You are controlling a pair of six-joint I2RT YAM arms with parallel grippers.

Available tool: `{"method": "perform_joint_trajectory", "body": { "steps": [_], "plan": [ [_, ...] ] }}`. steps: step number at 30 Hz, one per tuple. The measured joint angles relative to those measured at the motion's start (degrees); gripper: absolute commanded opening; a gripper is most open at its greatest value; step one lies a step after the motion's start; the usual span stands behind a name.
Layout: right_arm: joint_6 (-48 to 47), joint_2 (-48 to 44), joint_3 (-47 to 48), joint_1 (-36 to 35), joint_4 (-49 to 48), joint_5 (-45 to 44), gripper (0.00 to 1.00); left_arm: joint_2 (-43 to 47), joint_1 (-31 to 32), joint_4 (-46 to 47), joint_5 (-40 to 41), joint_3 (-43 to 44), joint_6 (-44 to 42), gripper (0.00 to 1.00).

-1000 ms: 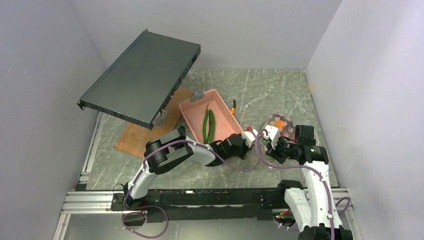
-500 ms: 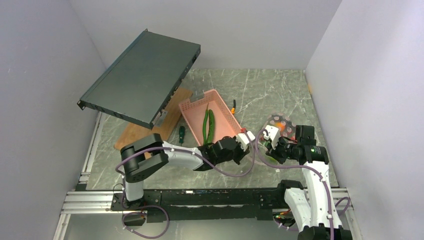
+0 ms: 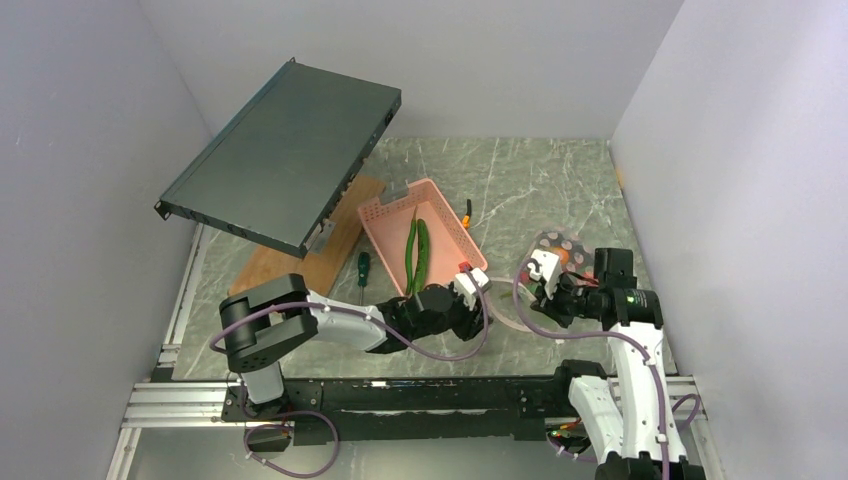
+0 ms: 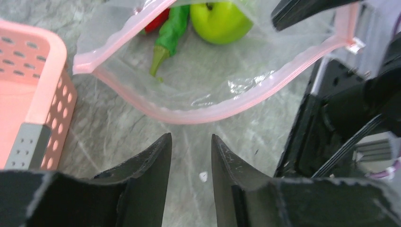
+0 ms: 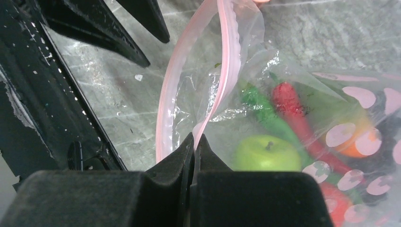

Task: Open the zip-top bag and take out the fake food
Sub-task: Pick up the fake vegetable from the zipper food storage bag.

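Note:
The zip-top bag (image 3: 548,262) lies right of centre, its mouth with the pink zip strip (image 4: 213,111) gaping open. My right gripper (image 5: 195,140) is shut on one lip of the strip (image 5: 226,56) and holds it up; in the top view it (image 3: 541,283) is at the bag's near edge. Inside the bag lie fake food pieces: a lime-green apple (image 5: 267,153), a green pod (image 5: 261,109), a red piece (image 5: 292,111) and an orange piece (image 5: 363,138). My left gripper (image 4: 190,142) is open and empty, just short of the bag's mouth (image 3: 470,290).
A pink perforated basket (image 3: 452,225) with two long green pods (image 3: 415,250) stands left of the bag. A green-handled screwdriver (image 3: 362,268) lies by a wooden board (image 3: 290,268). A dark flat rack unit (image 3: 285,150) leans at the back left.
My left gripper has drawn back left and toward the near edge, away from the bag. The right gripper has stayed on the zip strip.

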State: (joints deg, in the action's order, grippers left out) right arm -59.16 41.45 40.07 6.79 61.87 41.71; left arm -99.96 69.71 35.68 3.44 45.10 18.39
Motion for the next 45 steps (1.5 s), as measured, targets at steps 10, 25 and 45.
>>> {"method": "perform_joint_trajectory", "body": {
  "steps": [10,25,45],
  "plan": [
    [-1.4,0.1,3.2,0.0,4.3,2.9,0.0,1.1,2.0,9.3,-0.7,-0.1,2.0,0.44],
    [0.3,3.4,3.2,0.0,3.5,1.9,0.01,-3.2,3.0,19.8,-0.6,-0.2,0.5,0.45],
    [1.1,-0.6,1.7,0.0,1.0,3.4,0.0,-12.9,3.6,27.0,-2.1,5.3,-31.6,0.46]
  ]
}}
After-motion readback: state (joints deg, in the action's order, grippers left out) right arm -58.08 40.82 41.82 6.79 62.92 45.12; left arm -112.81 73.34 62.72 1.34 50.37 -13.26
